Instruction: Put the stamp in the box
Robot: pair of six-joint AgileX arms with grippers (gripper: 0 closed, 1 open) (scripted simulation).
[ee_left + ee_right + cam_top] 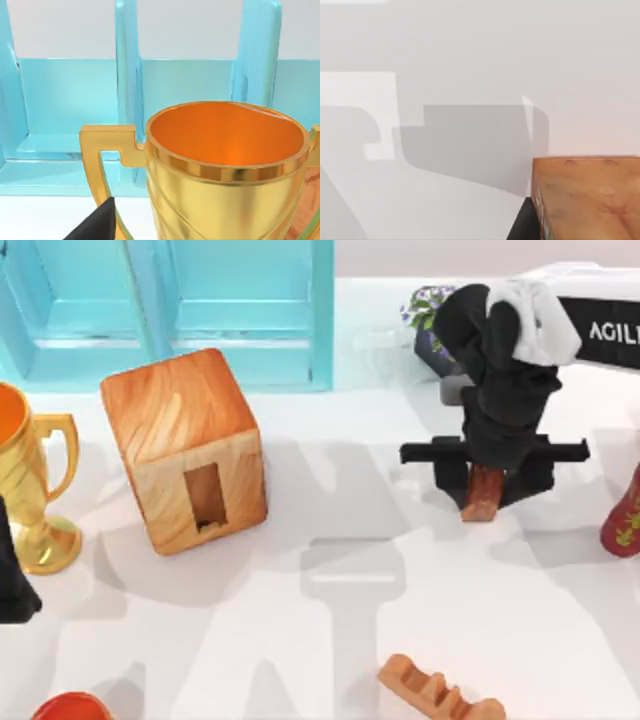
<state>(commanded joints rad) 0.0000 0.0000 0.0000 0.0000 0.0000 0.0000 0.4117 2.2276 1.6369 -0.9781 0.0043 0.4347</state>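
From above, the right pincer [487, 480] clamps the stamp [484, 494] over the tabletop [330, 640], right of centre and well apart from the box [185, 448] at left; the left arm [14, 580] sits parked by the left edge. Left wrist view: a gold trophy [225, 170] before a turquoise cabinet [70, 110]. Right wrist view: the stamp [587, 197] above white tabletop [470, 60].

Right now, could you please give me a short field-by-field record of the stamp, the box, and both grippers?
stamp: between the right gripper's fingers, right of table centre
box: wooden cube at left, in front of the turquoise cabinet; slot faces front
right gripper: shut on the stamp, well apart from the box
left gripper: parked at the left edge beside the gold trophy
stage: stamp held, not yet in the box
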